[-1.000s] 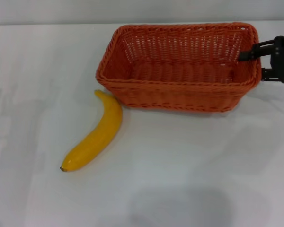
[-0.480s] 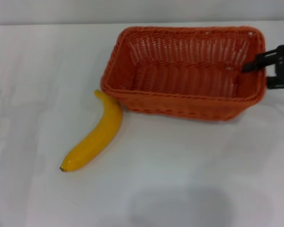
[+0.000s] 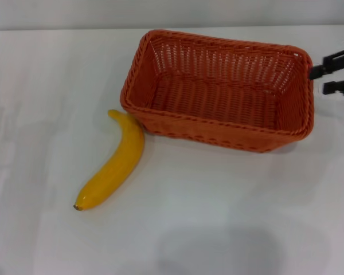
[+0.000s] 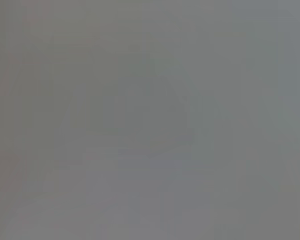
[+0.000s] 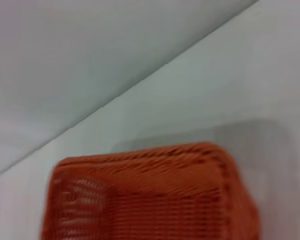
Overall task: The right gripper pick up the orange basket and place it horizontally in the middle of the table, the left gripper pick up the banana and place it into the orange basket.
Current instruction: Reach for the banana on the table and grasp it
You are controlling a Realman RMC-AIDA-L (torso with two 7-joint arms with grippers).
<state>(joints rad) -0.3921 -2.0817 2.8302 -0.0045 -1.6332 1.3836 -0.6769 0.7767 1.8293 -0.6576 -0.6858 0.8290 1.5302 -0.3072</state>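
Note:
The orange basket (image 3: 213, 129) rests on the white table (image 3: 229, 217), right of centre, its long side running left to right and slightly skewed. It also fills the lower part of the right wrist view (image 5: 155, 200). My right gripper (image 3: 328, 79) hovers just off the basket's right end, open, with only table showing between its black fingers. The yellow banana (image 3: 112, 163) lies on the table to the left, its stem end beside the basket's front left corner. The left gripper is out of view, and the left wrist view shows only plain grey.
The table's far edge meets a pale wall (image 3: 172, 12) behind the basket. Bare white tabletop stretches in front of the basket and to the left of the banana.
The basket has turned and settled lower on the table. My right gripper has let go of its right rim and drawn back to the right. The banana's stem end shifted slightly left.

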